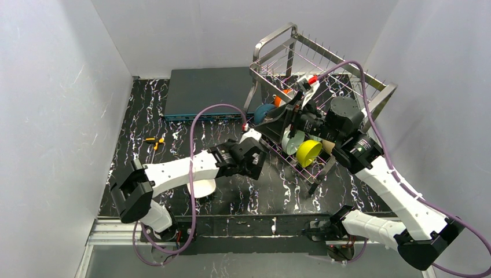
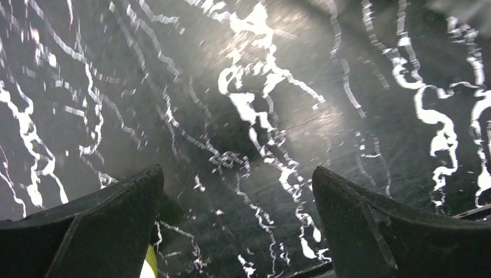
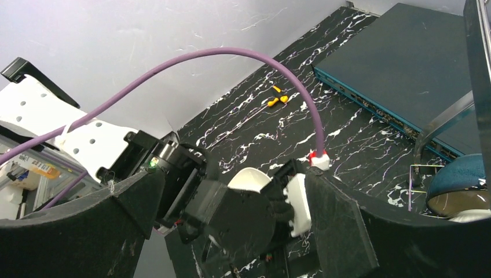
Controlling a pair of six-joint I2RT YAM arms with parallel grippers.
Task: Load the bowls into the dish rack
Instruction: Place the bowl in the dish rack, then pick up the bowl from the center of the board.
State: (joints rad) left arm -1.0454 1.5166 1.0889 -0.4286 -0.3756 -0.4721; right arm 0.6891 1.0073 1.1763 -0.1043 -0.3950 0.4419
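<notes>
The dish rack [image 1: 347, 72] stands at the back right. In its near end sit a yellow-green bowl [image 1: 308, 152], a pale bowl [image 1: 292, 141], a dark blue bowl [image 1: 263, 112] and an orange bowl [image 1: 282, 98]. A white bowl [image 1: 202, 187] lies on the table under my left forearm and shows behind the left wrist [image 3: 255, 176]. My left gripper [image 1: 259, 159] hangs open just over bare table [image 2: 237, 169], with a sliver of yellow-green bowl [image 2: 149, 263] beside its left finger. My right gripper [image 1: 277, 124] is open and empty by the rack's near-left side, aimed at the left wrist [image 3: 234, 174]. The dark blue bowl [image 3: 457, 179] sits near its fingertips.
A flat dark grey-blue box [image 1: 208, 91] lies at the back centre, left of the rack [image 3: 405, 58]. A yellow-handled tool [image 1: 154, 141] lies on the table's left side [image 3: 278, 95]. A purple cable [image 3: 231, 55] arcs over the left wrist. Walls close in on three sides.
</notes>
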